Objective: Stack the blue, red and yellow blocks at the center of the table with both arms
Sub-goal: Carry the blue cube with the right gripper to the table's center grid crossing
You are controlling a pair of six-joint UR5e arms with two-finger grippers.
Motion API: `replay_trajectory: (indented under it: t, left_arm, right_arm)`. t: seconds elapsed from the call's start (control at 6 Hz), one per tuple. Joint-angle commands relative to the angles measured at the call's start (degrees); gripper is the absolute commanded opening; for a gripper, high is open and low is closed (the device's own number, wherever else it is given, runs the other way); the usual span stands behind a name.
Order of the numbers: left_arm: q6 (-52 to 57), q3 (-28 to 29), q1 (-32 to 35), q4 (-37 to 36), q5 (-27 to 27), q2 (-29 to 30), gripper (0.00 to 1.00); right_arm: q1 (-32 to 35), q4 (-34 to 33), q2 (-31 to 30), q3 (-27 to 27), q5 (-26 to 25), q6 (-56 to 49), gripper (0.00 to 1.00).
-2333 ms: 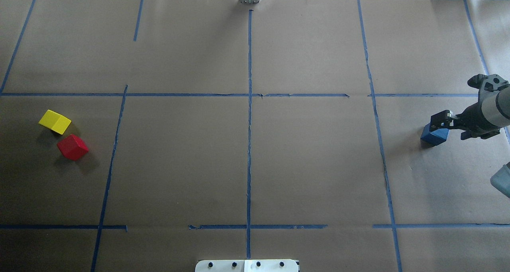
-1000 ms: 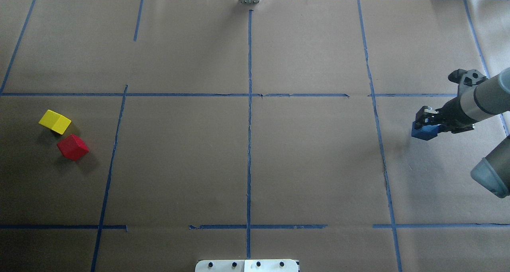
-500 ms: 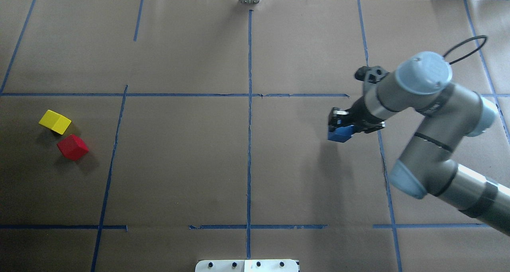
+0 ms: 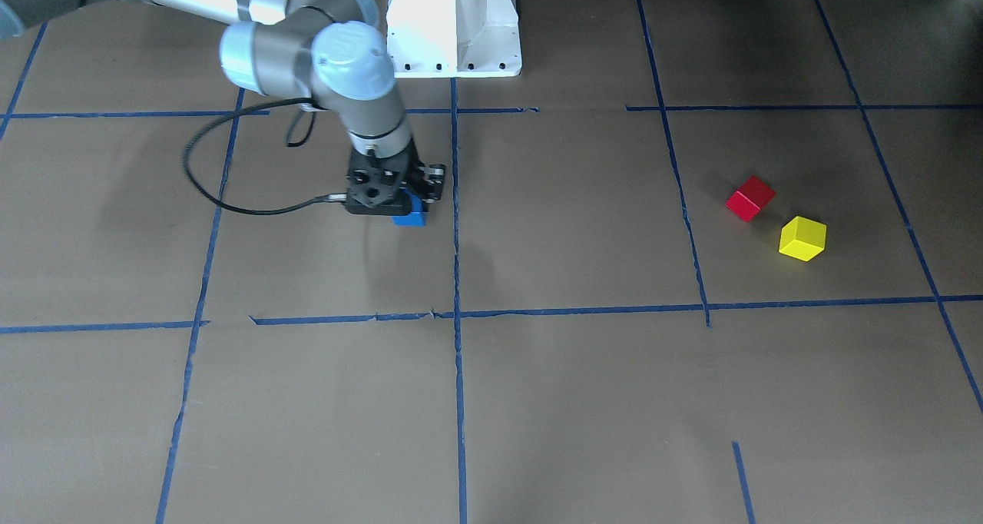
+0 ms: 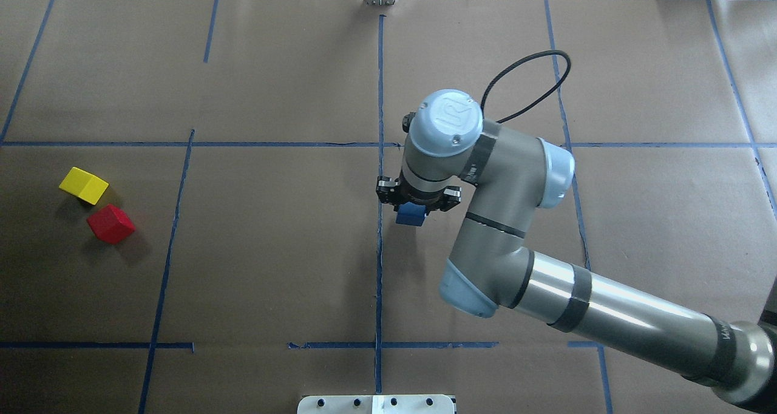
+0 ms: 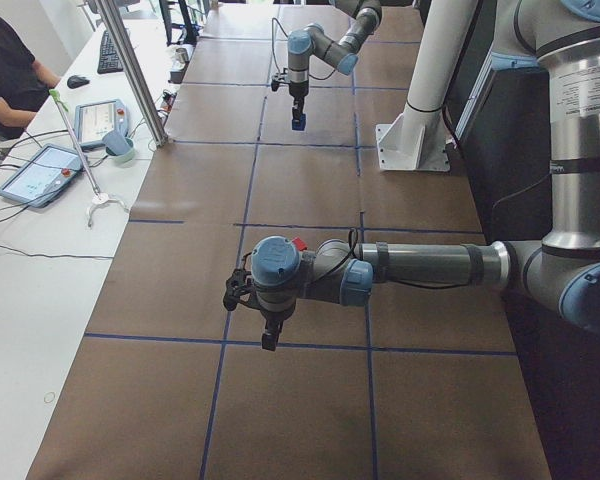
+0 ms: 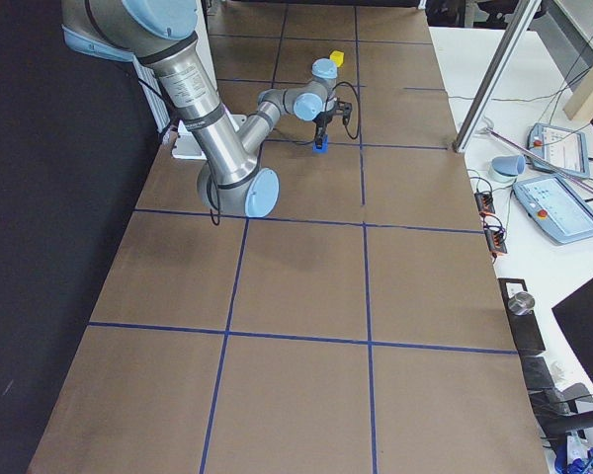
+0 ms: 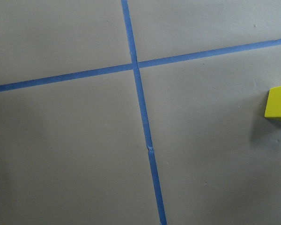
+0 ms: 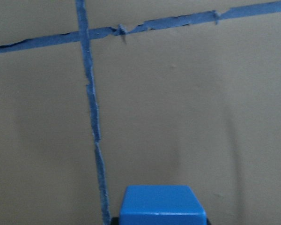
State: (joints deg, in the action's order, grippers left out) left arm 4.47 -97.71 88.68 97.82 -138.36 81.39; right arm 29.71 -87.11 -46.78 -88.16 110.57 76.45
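While the right tool (image 5: 414, 207) is clamped on the blue block (image 5: 410, 217), held above the desk (image 5: 273, 250) just beside the centre tape line (image 5: 380, 268), the red block (image 5: 110, 223) and yellow block (image 5: 84, 185) lie side by side far left. I cannot tell whether the left tool (image 6: 268, 335) is apart or together.

Brown paper covers the bench (image 5: 273, 268), and blue tape lines (image 5: 379, 98) cut it into a grid. Out at the robot's left end, the yellow block (image 5: 84, 185) and the red block (image 5: 110, 223) sit on the paper, just beside each other but not touching. The white base plate (image 4: 453, 24) stands at the robot's edge.
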Motion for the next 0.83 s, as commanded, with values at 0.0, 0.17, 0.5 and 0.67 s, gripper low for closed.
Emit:
replay_trajectory:
  t: [0.0, 0.17, 0.5, 0.67]
  left_arm:
    - [-0.07, -0.03, -0.09, 0.09, -1.63, 0.00, 1.00]
    - [-0.07, -0.03, 0.00, 0.09, -1.65, -0.09, 1.00]
    - [-0.07, -0.03, -0.09, 0.09, -1.73, -0.09, 1.00]
    - [-0.07, -0.03, -0.09, 0.09, -2.34, -0.09, 1.00]
  right_arm:
    - [-2.45, 0.80, 2.66, 3.52, -2.37, 1.07, 0.01]
    - [-3.16, 0.81, 2.65, 4.30, -2.38, 2.64, 0.02]
    - [-3.52, 0.89, 3.09, 4.40, -2.38, 2.65, 0.07]
    - [-3.52, 0.89, 3.36, 4.40, -2.38, 2.48, 0.09]
